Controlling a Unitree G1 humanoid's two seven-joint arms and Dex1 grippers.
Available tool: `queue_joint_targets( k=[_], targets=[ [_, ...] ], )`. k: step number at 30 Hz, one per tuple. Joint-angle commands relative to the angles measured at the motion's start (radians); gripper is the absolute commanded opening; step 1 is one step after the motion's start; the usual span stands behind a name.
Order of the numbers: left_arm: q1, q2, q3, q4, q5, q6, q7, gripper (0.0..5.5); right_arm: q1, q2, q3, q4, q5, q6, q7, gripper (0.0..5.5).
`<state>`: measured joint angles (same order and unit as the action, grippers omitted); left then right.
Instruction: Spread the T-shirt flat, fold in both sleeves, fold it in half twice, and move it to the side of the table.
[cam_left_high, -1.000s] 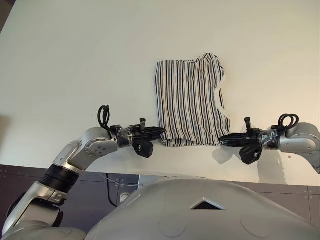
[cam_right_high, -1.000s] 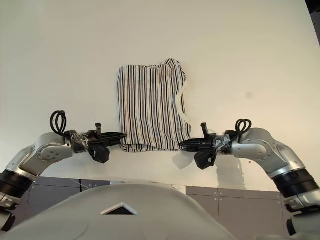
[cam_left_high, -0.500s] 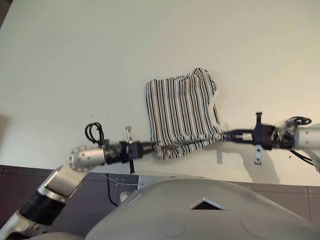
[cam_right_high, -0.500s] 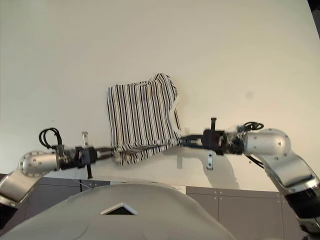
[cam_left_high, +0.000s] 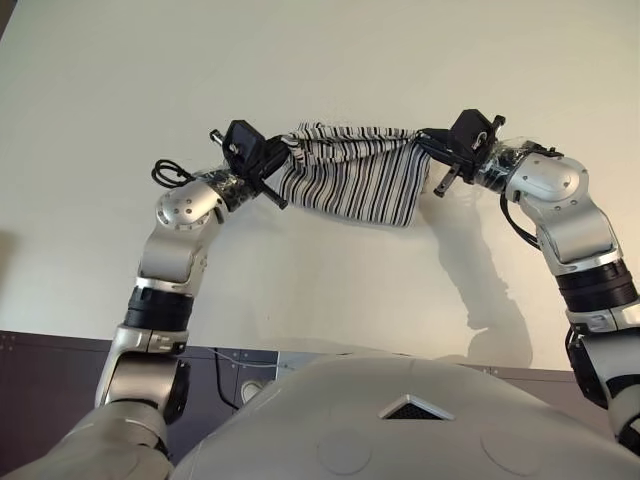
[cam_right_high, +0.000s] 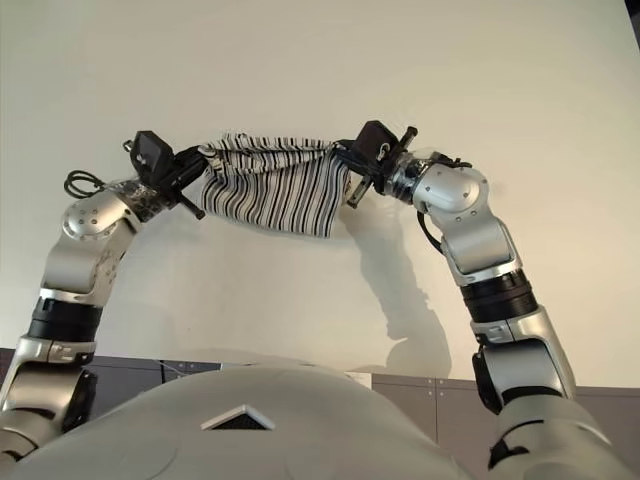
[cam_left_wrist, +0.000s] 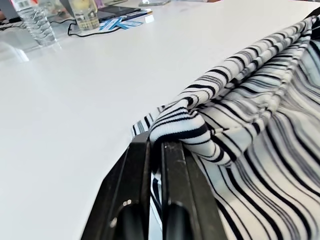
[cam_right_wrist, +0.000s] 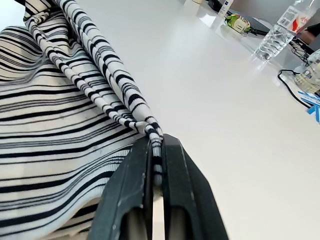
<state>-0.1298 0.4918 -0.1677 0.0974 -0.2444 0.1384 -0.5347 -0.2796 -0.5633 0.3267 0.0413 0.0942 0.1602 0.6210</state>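
The black-and-white striped T-shirt (cam_left_high: 350, 180) is folded over on the white table (cam_left_high: 120, 100), its near edge lifted and carried to the far side, the cloth sagging between the two ends. My left gripper (cam_left_high: 283, 155) is shut on the shirt's left corner (cam_left_wrist: 175, 122). My right gripper (cam_left_high: 424, 140) is shut on the right corner (cam_right_wrist: 150, 127). Both grippers hold their corners stretched above the rest of the shirt (cam_right_high: 270, 190).
At the table's far edge, the wrist views show a plastic water bottle (cam_right_wrist: 277, 32), a glass jar (cam_left_wrist: 85, 12), a black cable and small items (cam_left_wrist: 117, 17). Bare white table surrounds the shirt on every side.
Both grippers closed on the shirt's near corners at the table's front edge, then lifted and carried them away toward the far side, folding the shirt over itself.
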Motion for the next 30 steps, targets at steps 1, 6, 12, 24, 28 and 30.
queue_joint_targets(
  k=[1,6,12,24,28,30],
  targets=[
    [-0.088,-0.048,-0.013,0.16,0.059,-0.054,-0.026,0.1,-0.054,0.03,0.011,0.076,-0.079,-0.01,-0.011,0.1],
    [-0.212,-0.122,0.032,0.371,0.089,-0.157,-0.007,1.13,-0.089,0.092,0.013,0.143,-0.164,-0.042,-0.058,0.97],
    [-0.291,-0.183,0.102,0.524,0.074,-0.179,0.026,1.17,-0.125,0.18,-0.036,0.167,-0.152,-0.07,-0.108,1.99],
    [-0.274,-0.201,0.264,0.629,0.107,-0.075,0.33,1.17,-0.119,0.422,0.095,0.218,-0.023,0.082,0.048,2.05],
    [-0.18,-0.243,0.312,0.49,0.068,-0.018,0.372,1.17,-0.271,0.526,-0.059,0.482,0.005,0.136,-0.133,2.05],
    [-0.142,-0.271,0.316,0.446,0.065,0.002,0.393,1.17,-0.332,0.544,-0.125,0.598,0.017,0.101,-0.185,2.05]
  ],
)
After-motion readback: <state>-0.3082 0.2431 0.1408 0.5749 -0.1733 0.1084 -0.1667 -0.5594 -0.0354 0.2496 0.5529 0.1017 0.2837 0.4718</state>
